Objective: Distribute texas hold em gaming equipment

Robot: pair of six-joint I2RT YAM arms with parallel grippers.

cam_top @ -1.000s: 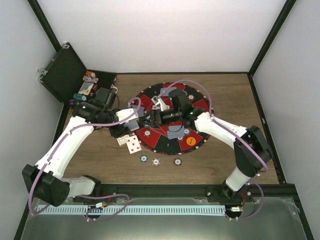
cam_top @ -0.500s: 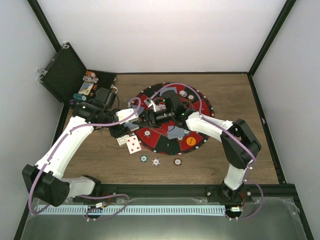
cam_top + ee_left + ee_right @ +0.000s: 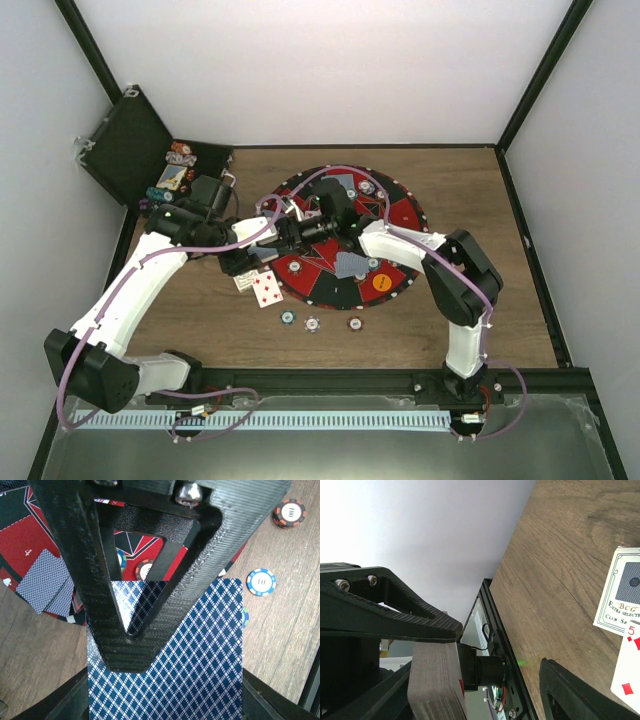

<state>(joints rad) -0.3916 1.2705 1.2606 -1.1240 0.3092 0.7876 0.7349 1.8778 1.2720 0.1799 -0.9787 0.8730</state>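
Note:
My left gripper (image 3: 266, 244) (image 3: 165, 685) is shut on the long edges of a deck of blue-backed cards (image 3: 200, 655), held above the left rim of the mat. My right gripper (image 3: 291, 231) (image 3: 477, 675) is open and straddles that deck (image 3: 435, 680). One ribbed finger (image 3: 165, 605) lies on the top card's back, and the other finger (image 3: 580, 690) stands well clear of the deck. Face-down cards (image 3: 350, 265) and an orange button disc (image 3: 381, 282) lie on the mat. Three striped chips (image 3: 312, 323) sit on the table in front of it.
The round red-and-black mat (image 3: 400, 215) fills the middle, with more chips (image 3: 367, 187) and a card (image 3: 345, 183) at its far side. A face-up red card (image 3: 267, 288) lies by its left rim. The open black case (image 3: 130, 145) holds chips at the back left.
My right gripper has moved left across the mat to the deck in my left gripper. The left arm has stayed still.

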